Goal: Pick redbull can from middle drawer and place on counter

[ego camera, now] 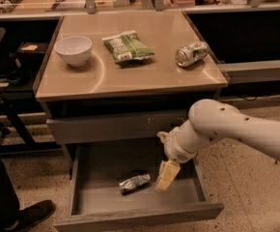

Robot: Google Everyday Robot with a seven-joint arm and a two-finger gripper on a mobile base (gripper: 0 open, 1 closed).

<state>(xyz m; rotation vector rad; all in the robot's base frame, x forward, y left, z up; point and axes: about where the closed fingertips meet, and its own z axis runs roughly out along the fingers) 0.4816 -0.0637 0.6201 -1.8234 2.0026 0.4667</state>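
Observation:
The redbull can [134, 183], small, silvery and wrinkled, lies on its side on the floor of the open middle drawer [135, 211], near its centre. My gripper [165, 176] hangs down from the white arm inside the drawer, just right of the can and a little apart from it. The beige counter [130, 76] tops the grey cabinet above the drawer.
On the counter stand a white bowl [73, 50] at the left, a green snack bag [127, 46] in the middle and a fatter can [191, 53] on its side at the right. A closed grey drawer front [111, 127] sits above the open drawer. A shoe [26, 215] is at the lower left.

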